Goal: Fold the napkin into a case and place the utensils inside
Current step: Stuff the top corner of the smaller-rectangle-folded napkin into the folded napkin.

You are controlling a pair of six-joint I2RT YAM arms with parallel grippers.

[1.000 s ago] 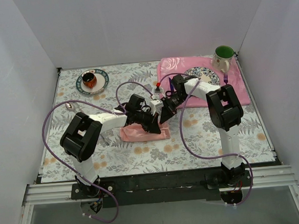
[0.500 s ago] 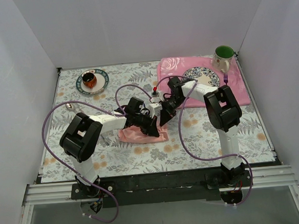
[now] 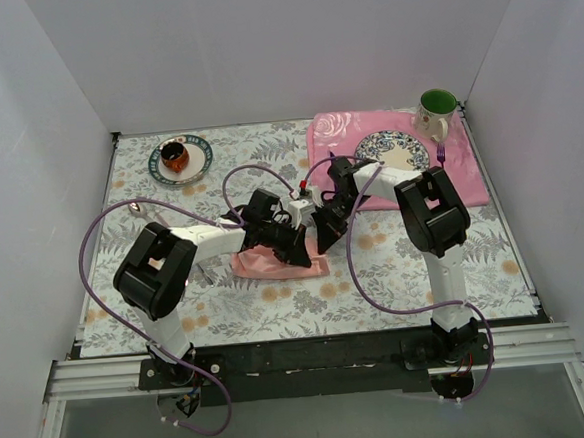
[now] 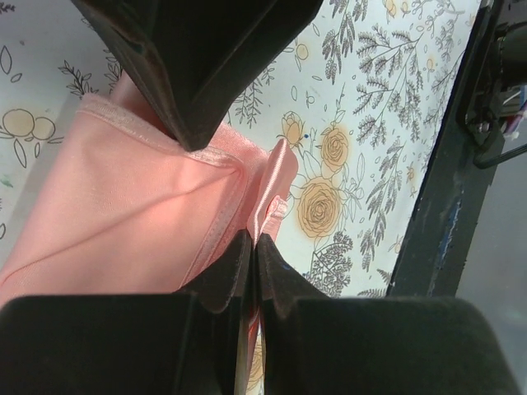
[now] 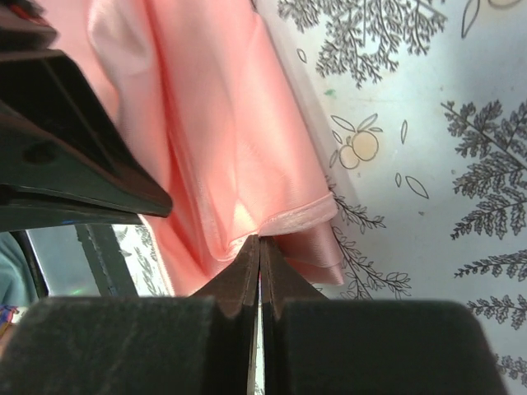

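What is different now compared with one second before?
The right pincer moved slightly nearer to the arm bases and closed on the hem of the napkin. The left pincer stayed shut on another fold of it. The green mug and the placemat did not move.

We see the napkin (image 4: 123, 206) as soft salmon cloth with a satiny sheen and a stitched hem. The bench (image 5: 428, 123) wears a smooth, matt floral print. The left end effector (image 4: 254, 247) and right end effector (image 5: 259, 245) look like matt black plastic. The mug (image 3: 431, 119) strikes us as glazed and glossy.
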